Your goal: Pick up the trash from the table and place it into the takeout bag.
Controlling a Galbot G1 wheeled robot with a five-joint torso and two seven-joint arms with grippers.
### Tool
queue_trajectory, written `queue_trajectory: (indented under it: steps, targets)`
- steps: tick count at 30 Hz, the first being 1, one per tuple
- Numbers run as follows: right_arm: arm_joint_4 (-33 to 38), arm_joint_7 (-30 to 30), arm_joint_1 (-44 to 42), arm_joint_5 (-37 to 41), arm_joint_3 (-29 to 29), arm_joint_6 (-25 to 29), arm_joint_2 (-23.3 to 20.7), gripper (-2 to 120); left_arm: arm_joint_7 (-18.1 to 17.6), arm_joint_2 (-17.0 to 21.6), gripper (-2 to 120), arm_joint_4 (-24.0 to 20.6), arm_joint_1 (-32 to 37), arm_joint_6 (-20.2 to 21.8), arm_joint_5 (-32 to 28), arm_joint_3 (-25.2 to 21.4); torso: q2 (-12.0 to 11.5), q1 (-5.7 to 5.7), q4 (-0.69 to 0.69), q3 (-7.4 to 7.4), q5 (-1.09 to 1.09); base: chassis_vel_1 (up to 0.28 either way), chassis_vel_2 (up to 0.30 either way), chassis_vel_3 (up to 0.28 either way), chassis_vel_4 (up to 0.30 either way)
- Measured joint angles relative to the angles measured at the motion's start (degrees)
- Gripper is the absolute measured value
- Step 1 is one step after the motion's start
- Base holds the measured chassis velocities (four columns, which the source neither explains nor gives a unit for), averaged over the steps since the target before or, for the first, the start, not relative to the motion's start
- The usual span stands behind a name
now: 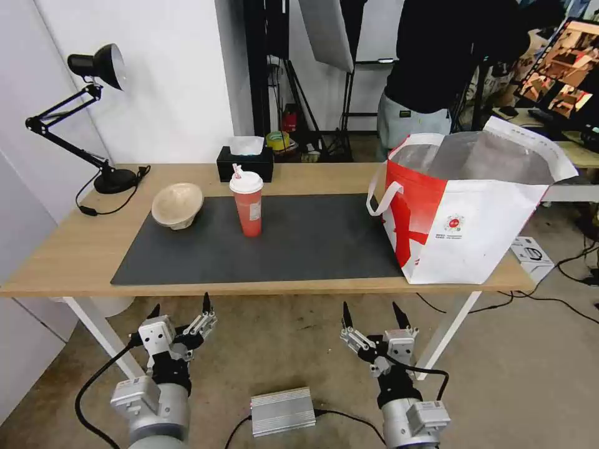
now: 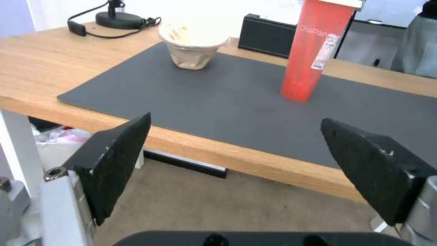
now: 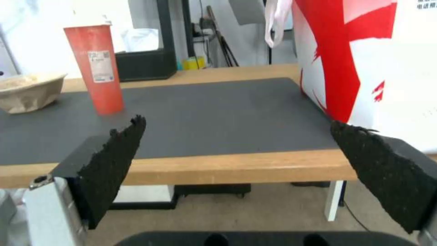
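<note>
Cup (image 1: 248, 204) looks top-heavy and slick, so I'd grip mid-body; my left hand (image 1: 180, 307) and right hand (image 1: 373, 312) hang wide open, empty.

Head high; wrists table-level, mat (image 1: 281, 240) shared

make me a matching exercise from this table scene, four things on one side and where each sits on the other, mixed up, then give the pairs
Things:
1. red drink cup
2. beige pulp-fibre bowl
3. takeout bag
4. black tissue box

Places:
A. on the bare wood at the table's far edge, behind the mat
B. standing at the table's right end
C. upright on the mat's far left corner
D. upright on the mat, right of the bowl

Pairs: 1-D, 2-C, 3-B, 4-A
</note>
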Motion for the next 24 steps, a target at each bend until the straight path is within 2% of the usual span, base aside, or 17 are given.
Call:
queue_trajectory:
  steps: [22,24]
  targets:
    - [-0.77,-0.58,1.92,1.29,-0.45,0.52,0.56,100,0.0,0.41,100,0.57,-0.65,-0.03,-0.18,-0.29,0.0,0.0,0.0,0.0,0.0,0.0,0.0,0.0,0.0]
    - [-0.92,-3.66,2.68,2.1,-0.57,2.26,0.46,100,-0.01,0.58,100,0.59,-0.65,-0.08,-0.29,-0.41,0.0,0.0,-0.01,0.0,0.0,0.0,0.0,0.0,0.0]
